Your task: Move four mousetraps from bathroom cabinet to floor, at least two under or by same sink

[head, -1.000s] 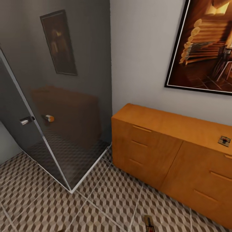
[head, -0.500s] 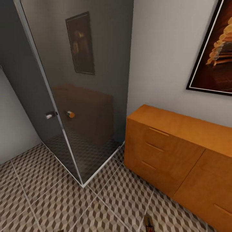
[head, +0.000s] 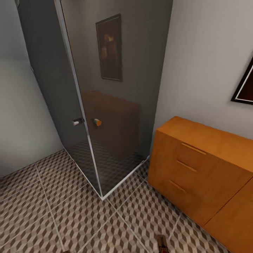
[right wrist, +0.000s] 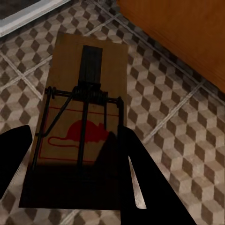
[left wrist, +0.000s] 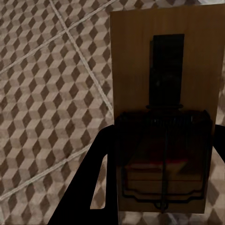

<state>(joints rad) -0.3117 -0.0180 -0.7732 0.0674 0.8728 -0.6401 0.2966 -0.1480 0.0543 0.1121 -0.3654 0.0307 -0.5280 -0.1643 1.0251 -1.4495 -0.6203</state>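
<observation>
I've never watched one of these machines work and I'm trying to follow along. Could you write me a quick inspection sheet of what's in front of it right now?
Surface: cube-patterned bathroom floor, pale grout lines.
Job's things: one mousetrap held in the left gripper; a second mousetrap in the right gripper, red mouse print visible. Orange-brown cabinet against the wall, drawers shut. Sink: nothing seen.
Clutter: nothing seen.
Grippers: each closed on its trap, above the tiles.
Cables: nothing seen.
Surroundings: dark glass shower enclosure with a door knob, a framed picture's corner on the grey wall.
</observation>
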